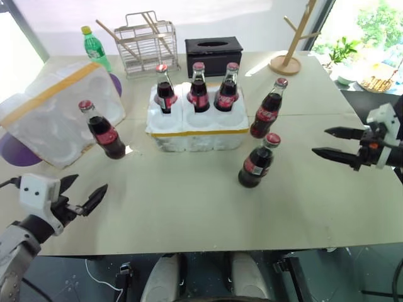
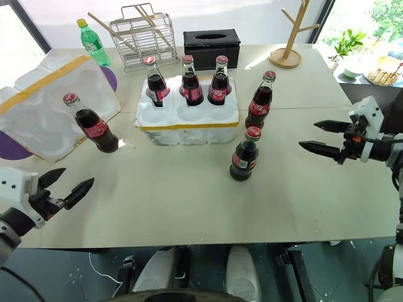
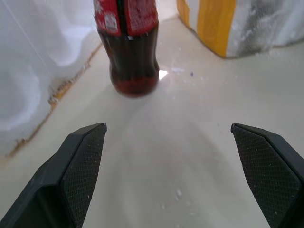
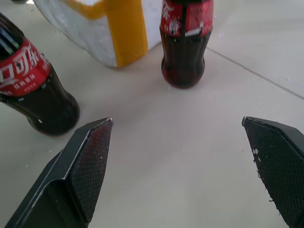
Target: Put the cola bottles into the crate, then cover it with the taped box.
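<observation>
Left gripper (image 1: 80, 194): low at the table's (image 1: 189, 207) near left edge, fingers spread wide, holding nothing; it points toward the left bottle.

Taped box (image 1: 60, 113): far left on the table, tipped so its hollow side with round recesses faces the camera; a yellow tape strip runs along its upper edge. A purple disc (image 1: 16, 148) shows from under it.

Green bottle (image 1: 96, 47): yellow cap, upright behind the box near the table's far edge.

Left bottle (image 1: 104, 131): cola, red cap, standing free on the table just in front of the box's right corner, well apart from the crate.

Wire rack (image 1: 148, 41): at the far edge, with wooden sticks in it.

Crate (image 1: 198, 123): centre of the table, yellow band around its side. Back row filled with three cola bottles (image 1: 199, 88); the three front wells are vacant.

Tissue box (image 1: 213, 53): black, behind the crate.

Two more bottles right of the crate, both on the table: one (image 1: 267, 110) just beside the crate's right end, one (image 1: 257, 162) nearer the front edge.

Wooden stand (image 1: 291, 44): far right corner.

Right gripper (image 1: 334, 143): above the table's right edge, fingers spread wide and empty, pointing left toward the two free bottles.
</observation>
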Available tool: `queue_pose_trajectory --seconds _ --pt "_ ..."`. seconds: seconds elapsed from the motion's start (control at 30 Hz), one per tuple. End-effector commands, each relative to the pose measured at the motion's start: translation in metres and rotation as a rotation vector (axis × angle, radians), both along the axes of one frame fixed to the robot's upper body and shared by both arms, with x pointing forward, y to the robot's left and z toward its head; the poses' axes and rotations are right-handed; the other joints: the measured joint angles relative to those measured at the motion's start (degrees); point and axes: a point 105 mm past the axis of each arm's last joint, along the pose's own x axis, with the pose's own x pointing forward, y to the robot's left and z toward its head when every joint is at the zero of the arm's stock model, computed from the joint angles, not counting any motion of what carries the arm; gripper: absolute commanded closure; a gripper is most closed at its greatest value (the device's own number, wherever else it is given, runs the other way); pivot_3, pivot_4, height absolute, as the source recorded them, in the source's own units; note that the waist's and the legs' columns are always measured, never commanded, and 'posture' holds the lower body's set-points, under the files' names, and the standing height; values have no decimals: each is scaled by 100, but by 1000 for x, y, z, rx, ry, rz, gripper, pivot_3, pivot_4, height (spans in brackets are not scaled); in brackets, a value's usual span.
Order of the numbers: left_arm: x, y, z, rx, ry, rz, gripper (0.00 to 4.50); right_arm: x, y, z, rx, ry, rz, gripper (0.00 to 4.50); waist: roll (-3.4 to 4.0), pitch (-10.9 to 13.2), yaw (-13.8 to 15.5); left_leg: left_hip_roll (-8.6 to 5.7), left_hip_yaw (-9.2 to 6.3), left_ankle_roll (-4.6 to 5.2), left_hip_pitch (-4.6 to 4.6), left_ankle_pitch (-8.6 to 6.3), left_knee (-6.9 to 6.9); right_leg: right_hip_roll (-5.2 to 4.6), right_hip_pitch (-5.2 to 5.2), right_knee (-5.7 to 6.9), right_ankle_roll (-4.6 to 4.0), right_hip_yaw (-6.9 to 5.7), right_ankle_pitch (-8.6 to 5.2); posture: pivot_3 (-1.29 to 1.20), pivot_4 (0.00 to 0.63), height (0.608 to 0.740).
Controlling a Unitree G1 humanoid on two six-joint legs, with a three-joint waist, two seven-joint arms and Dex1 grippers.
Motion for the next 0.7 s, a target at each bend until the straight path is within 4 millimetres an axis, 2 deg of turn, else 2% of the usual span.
queue_pose_trajectory --seconds 0.03,0.1,0.2,0.3,0.47,0.7 --pt "5 3 8 14 -50 28 119 -8 -5 52 21 -86 20 0 7 2 0 0 0 0 0 0 0 0 -1 0 0 0 0 0 150 740" --pt "12 2 13 19 -68 24 119 -19 4 77 42 -90 96 0 10 4 11 0 0 0 0 0 -1 1 -2 0 0 0 0 0 150 740" --pt "23 0 21 16 -102 19 119 -44 33 107 64 -80 273 0 11 4 22 1 -1 0 -2 0 -2 -1 -1 -2 0 0 0 0 150 740" --pt "37 1 26 15 -130 35 119 -68 62 125 75 -62 436 0 11 4 11 2 -1 1 -2 -2 -2 -9 -1 -2 0 0 0 0 150 740" --pt "60 -1 29 29 -167 60 119 -82 91 136 95 -76 541 0 10 3 14 2 -1 1 -3 -2 -2 -8 -3 -2 12 0 6 0 150 740" --pt "82 -8 32 31 -183 45 119 -85 103 125 89 -61 559 0 9 3 52 -3 -1 1 -9 -2 -2 -10 -10 -1 20 0 11 0 150 740"
